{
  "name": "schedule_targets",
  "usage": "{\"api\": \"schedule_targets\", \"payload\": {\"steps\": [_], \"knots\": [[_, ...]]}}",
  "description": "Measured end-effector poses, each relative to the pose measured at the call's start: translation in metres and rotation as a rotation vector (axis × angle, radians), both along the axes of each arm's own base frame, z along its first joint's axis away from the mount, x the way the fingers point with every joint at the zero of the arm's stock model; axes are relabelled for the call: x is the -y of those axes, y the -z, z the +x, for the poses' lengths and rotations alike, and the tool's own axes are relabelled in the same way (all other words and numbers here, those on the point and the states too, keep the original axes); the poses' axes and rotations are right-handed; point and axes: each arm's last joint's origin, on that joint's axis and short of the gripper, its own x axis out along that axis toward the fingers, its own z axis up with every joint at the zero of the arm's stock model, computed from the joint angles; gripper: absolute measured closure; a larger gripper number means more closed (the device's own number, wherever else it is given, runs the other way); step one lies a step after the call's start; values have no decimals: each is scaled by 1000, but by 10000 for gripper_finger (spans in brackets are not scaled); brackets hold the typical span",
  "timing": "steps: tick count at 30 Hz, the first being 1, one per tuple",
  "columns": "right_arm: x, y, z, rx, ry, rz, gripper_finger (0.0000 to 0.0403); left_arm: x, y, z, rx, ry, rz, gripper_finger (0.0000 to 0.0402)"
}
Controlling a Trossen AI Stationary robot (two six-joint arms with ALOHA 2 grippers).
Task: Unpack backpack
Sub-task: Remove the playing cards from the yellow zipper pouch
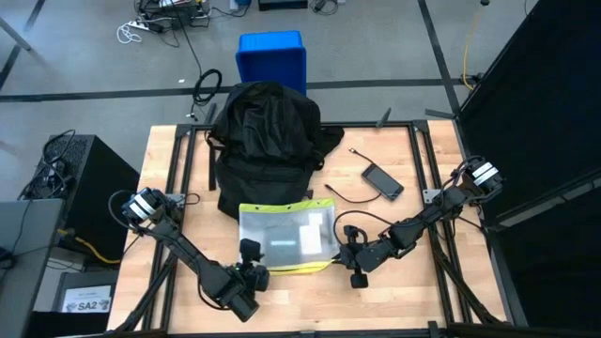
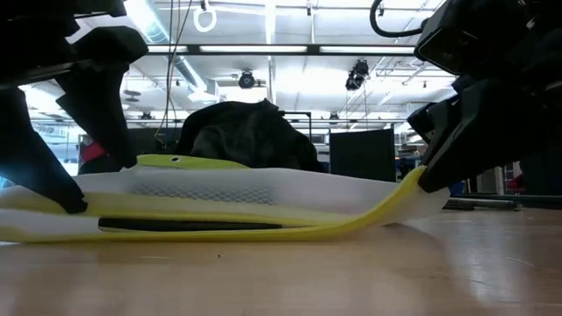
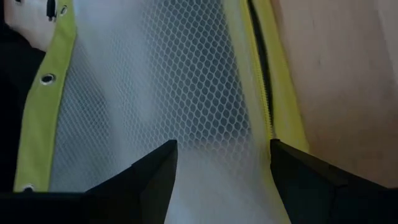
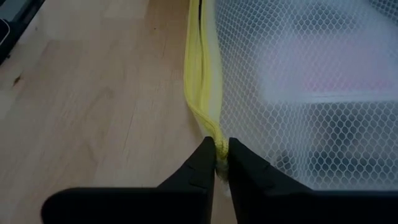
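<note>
Black backpack (image 1: 264,145) lying at table's far-centre, long axis running front-to-back, top end pointing away toward blue bin (image 1: 271,56).

Just in front of it, touching its near edge, a yellow-trimmed mesh pouch (image 1: 286,237) is lying flat w/ long side across the table. Right gripper (image 4: 221,163) is pinching pouch's yellow edge; left gripper (image 3: 221,180) is hovering over the mesh, fingers spread apart. Phone (image 1: 383,180) & cable sitting to the right.
</note>
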Motion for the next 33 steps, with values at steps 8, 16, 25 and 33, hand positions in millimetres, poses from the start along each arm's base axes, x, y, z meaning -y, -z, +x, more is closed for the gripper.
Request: {"api": "schedule_targets", "payload": {"steps": [8,16,25,33], "knots": [[0,0,0,1,0,0,393,-6,13,-7,-10,-79,-38,174],[0,0,0,1,0,-1,386,-8,19,-10,-14,-102,-56,178],[-1,-1,1,15,-1,7,394,-14,18,-7,20,-117,2,310],[-2,-4,3,41,-4,19,375,-20,15,1,46,-145,14,400]]}}
